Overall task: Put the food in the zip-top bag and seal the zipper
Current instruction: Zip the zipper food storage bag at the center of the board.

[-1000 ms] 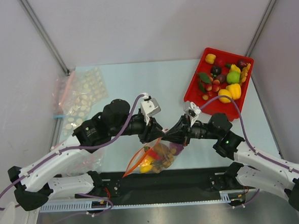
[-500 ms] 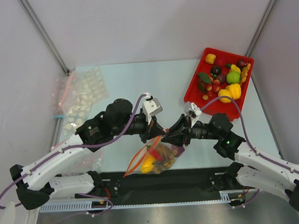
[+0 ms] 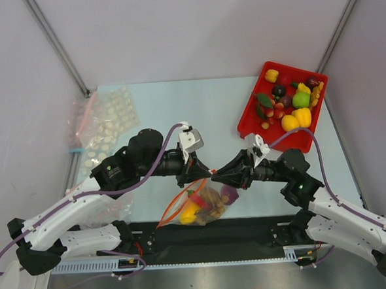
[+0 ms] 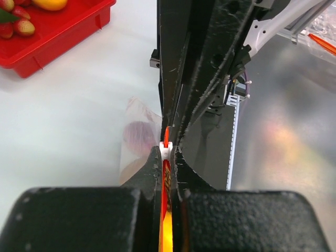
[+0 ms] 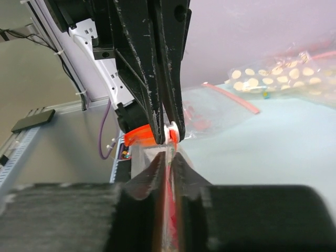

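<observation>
Pale bench (image 3: 177, 106), with a red tray (image 3: 247, 123) at the far right corner and a pile of dotted bags (image 3: 106, 123) at the far left edge. The zip-top bag (image 3: 200, 203) is at the near edge, centre, held up by its top where the two grippers meet. Left gripper (image 3: 201, 172): clamped flat on the zipper (image 3: 171, 211), right behind the white slider (image 4: 165, 150). Right gripper (image 3: 216, 175): jaws narrow with the red strip between them. Whether they pinch it, I cannot tell.

Progress, judged: loading is partly done, with food (image 3: 189, 213) in the bag and more in the tray. The strip bows out in a loop on the bag's left side, so the mouth looks unsealed — closing remains.

Count:
- arms: 2
- tray: 1
- zip-top bag: 1
- dotted bags: at least 2
- pieces in the bag: about 4 visible (yellow, red, brown, purple)
- pieces in the tray: roughly a dozen
- slider: 1
</observation>
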Tool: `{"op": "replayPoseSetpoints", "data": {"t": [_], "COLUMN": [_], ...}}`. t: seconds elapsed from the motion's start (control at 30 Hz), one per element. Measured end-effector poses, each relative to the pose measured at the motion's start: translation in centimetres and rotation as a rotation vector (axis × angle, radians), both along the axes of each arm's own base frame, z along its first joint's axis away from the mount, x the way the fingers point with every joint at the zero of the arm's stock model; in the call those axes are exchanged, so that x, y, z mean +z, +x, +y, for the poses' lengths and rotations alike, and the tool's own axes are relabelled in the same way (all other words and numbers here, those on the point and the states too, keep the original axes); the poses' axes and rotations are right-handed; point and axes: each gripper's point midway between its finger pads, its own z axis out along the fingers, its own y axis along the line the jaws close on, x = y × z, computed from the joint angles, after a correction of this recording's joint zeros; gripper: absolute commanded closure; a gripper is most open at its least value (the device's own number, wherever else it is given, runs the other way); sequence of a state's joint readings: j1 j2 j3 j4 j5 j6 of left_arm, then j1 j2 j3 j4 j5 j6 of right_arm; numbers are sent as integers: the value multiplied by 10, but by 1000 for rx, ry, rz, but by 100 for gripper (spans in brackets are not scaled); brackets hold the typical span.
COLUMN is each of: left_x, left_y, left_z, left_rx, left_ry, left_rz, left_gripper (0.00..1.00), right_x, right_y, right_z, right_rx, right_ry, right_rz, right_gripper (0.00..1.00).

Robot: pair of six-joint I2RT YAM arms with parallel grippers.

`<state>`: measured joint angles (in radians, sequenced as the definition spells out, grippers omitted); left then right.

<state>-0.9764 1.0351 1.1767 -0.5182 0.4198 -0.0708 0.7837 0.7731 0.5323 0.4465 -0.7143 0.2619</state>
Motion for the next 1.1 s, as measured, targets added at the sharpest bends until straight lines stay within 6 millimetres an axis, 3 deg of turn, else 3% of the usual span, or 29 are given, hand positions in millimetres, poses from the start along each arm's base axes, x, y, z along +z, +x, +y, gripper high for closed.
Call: {"op": "replayPoseSetpoints", "data": {"t": [0.07,0.3,0.5,0.87,1.1], "left_x": [0,-1,-2,0,0], "left_y": [-1,-1,2,4,10], "left_z": [0,-2,-4,-5,-7], "left_rx": [-8,-11,-5,0,25], "left_ry": [-2,-1,1,-7,-8], "left_rz": [3,4,3,-4,-15], "left_gripper": [100,100,100,100,100], "right_x": [0,0,8,33,18], "right_y": [1,4,18,59,93], "right_z": [0,-7,-30,-106,-168], "right_rx": [-3,-44,-172,-630,-1007], "right_ry": [-1,21,100,339,444], "right_rz": [-1,25,33,75,239], "right_gripper": [100,100,100,100,100]}}
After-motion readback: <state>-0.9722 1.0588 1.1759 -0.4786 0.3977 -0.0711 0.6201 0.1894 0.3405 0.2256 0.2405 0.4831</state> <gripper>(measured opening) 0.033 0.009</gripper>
